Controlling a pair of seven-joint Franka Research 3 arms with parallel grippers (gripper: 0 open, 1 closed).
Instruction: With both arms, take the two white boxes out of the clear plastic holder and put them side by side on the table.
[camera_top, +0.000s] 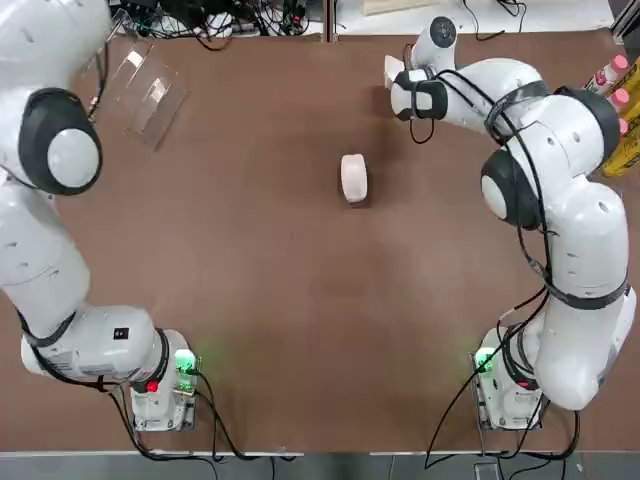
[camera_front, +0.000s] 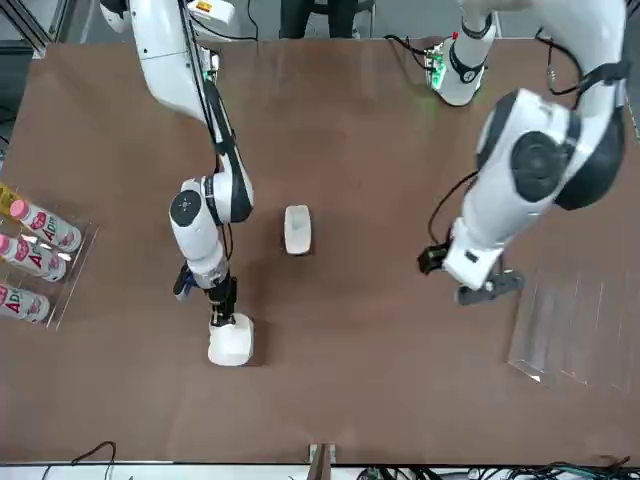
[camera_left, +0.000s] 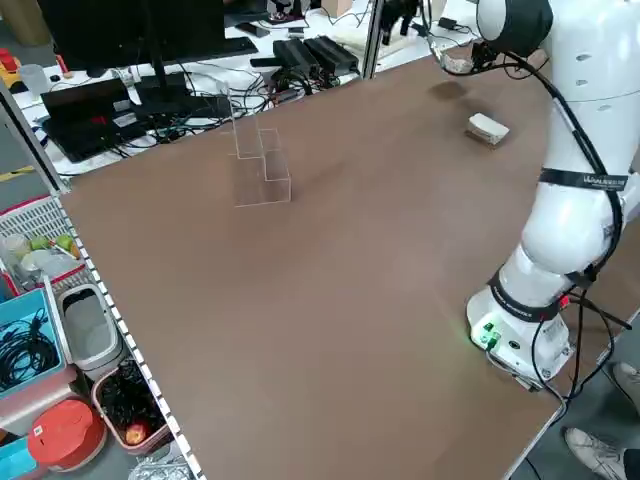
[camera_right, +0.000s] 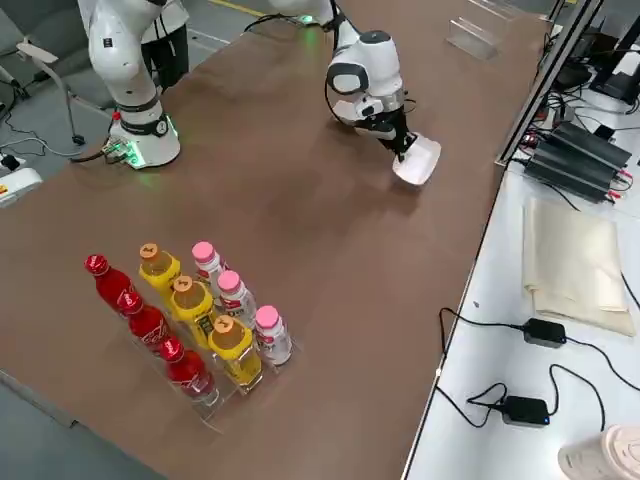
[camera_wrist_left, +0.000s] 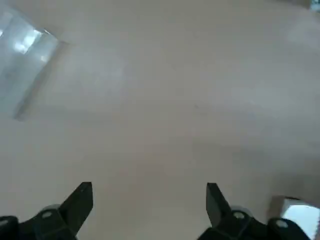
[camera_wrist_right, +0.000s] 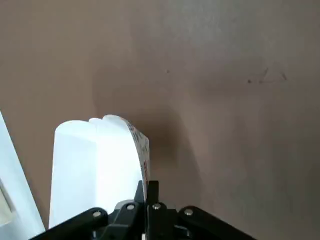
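Front view: right hand (camera_front: 228, 306) grips white box (camera_front: 231, 342).

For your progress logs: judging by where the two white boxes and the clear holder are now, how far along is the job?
Done: the clear plastic holder is empty; one white box lies mid-table. In hand: the right tool is at the second box near the far edge. Left: setting it beside the first. The left tool is open, empty.

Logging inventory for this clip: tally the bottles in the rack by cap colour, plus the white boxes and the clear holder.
Red-capped bottles: 3
Orange-capped bottles: 3
Pink-capped bottles: 3
White boxes: 2
Clear plastic holder: 1
Total: 12
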